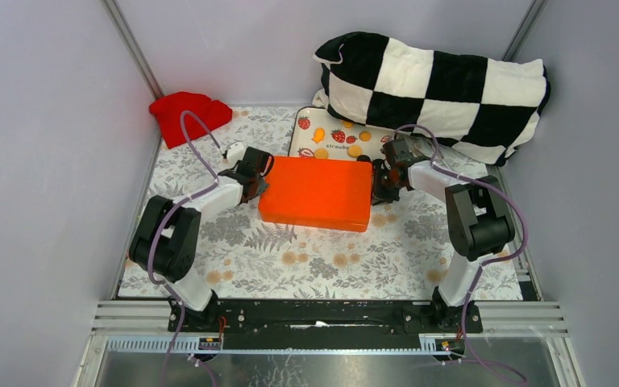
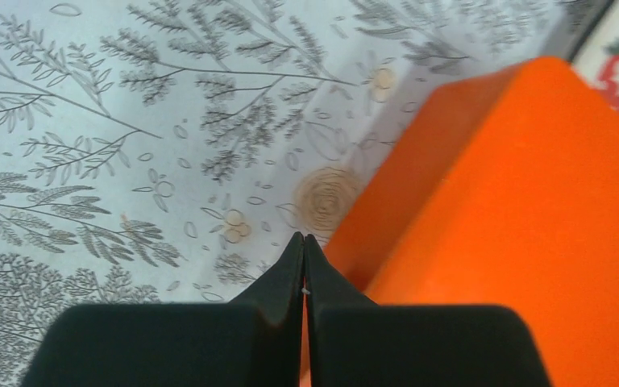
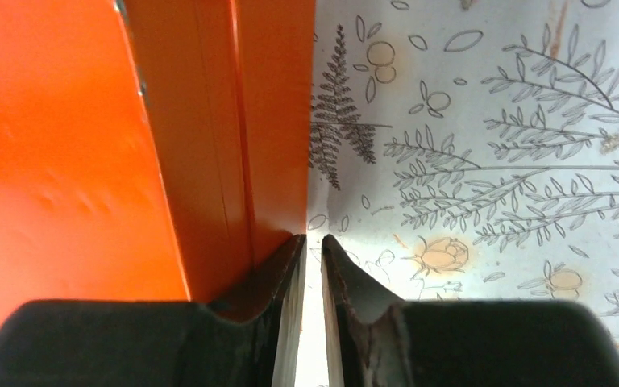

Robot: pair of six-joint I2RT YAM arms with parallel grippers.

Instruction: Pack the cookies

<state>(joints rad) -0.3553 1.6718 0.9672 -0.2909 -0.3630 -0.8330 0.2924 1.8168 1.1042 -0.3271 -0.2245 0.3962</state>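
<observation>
A closed orange box (image 1: 316,193) lies in the middle of the floral tablecloth. Behind it stands a white strawberry-print tray (image 1: 302,137) holding several orange-yellow cookies (image 1: 355,150). My left gripper (image 1: 262,173) is shut and empty, its tips at the box's left end; in the left wrist view the closed tips (image 2: 305,238) sit beside the box's corner (image 2: 516,218). My right gripper (image 1: 377,184) is at the box's right end. In the right wrist view its jaws (image 3: 313,239) stand almost together with nothing between them, against the box's side wall (image 3: 209,145).
A black-and-white checkered blanket (image 1: 443,85) lies at the back right, overlapping the tray's far edge. A red cloth (image 1: 187,115) lies at the back left corner. Grey walls close in on both sides and the back.
</observation>
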